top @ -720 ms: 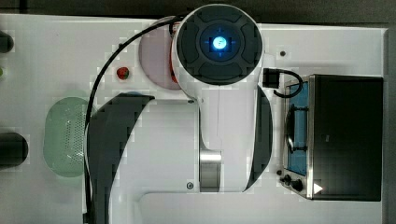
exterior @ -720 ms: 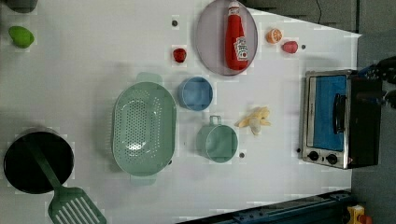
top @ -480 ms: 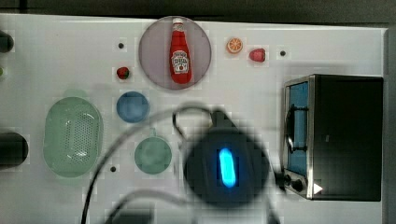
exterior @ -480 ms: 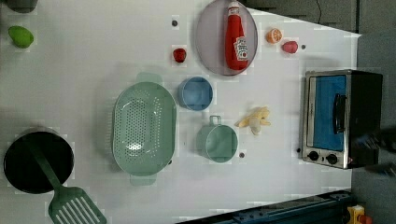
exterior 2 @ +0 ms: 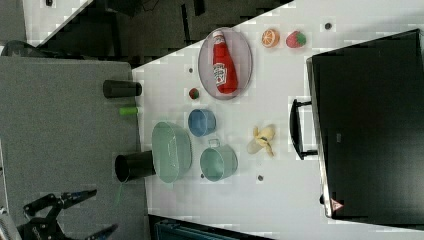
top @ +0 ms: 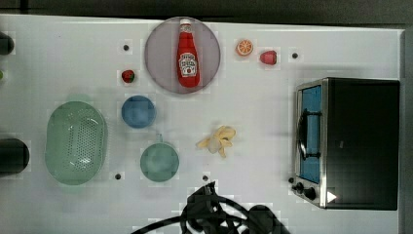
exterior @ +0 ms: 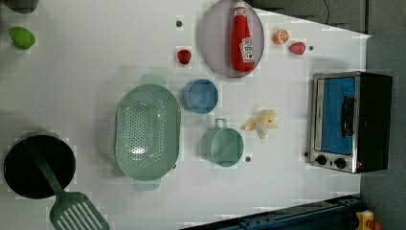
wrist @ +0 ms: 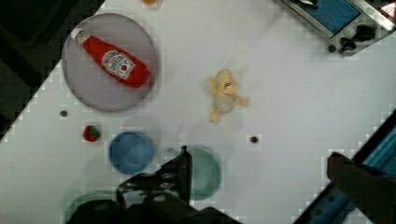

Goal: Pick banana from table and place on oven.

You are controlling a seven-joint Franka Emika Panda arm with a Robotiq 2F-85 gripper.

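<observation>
The banana lies on the white table, pale yellow with splayed peel strips, to the left of the oven in the top view. The oven is a black-topped box whose blue glass door faces the banana. The banana is also in the wrist view, well ahead of my gripper. The gripper is open, its two dark fingers far apart and nothing between them. A dark part of my arm with cables sits at the top view's bottom edge.
A green mug and a blue cup stand to the top view's left of the banana, a green colander beyond them. A ketchup bottle lies on a grey plate. An orange slice and strawberry sit behind.
My arm, which covered the middle of the table in the top view, has swung down to that picture's bottom edge, uncovering the banana. Nothing on the table has moved.
</observation>
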